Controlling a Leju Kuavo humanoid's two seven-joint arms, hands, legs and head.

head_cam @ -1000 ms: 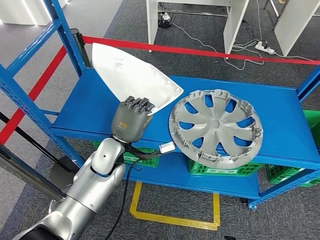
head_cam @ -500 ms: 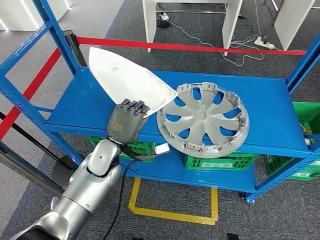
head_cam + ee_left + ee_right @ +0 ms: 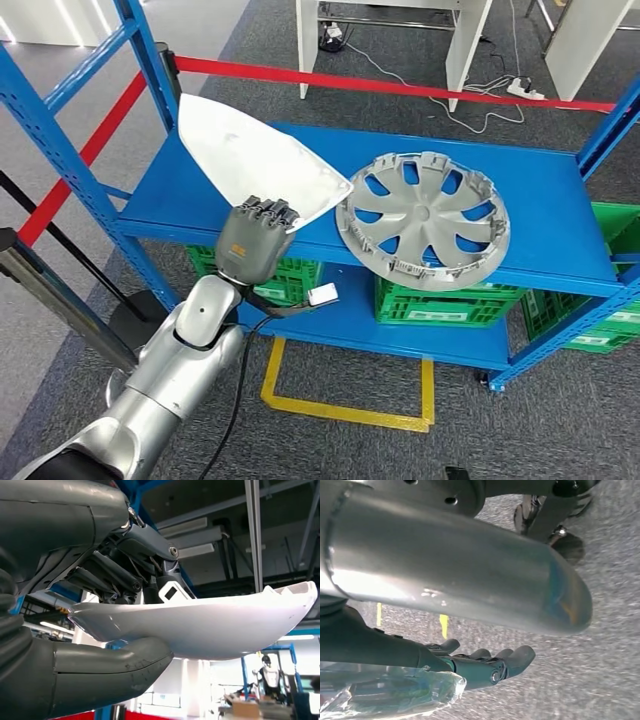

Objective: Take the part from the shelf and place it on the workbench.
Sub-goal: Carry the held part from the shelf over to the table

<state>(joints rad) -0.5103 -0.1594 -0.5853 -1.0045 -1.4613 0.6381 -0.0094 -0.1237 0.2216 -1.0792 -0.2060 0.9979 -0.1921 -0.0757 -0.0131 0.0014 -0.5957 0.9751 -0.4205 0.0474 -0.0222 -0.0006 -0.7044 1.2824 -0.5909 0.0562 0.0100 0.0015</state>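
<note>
Now, left hand (image 3: 253,243): fingers (image 3: 113,572) clamped on white part (image 3: 249,158).
Change: part unmoved in grasp, still held above shelf (image 3: 543,240).
Right hand (image 3: 486,666): loose, holding nothing.

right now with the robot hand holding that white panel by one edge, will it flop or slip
The white panel probably stays stiff: it juts out from the left robot hand without sagging. It looks thin, likely light. Its glossy surface and edge-only grip suggest it could slip or twist.

left hand (image 3: 124,620) | grips white panel (image 3: 211,627) by one end | thumb (image 3: 113,667) under it, dark fingers (image 3: 113,572) on top | ceiling beams behind
</note>
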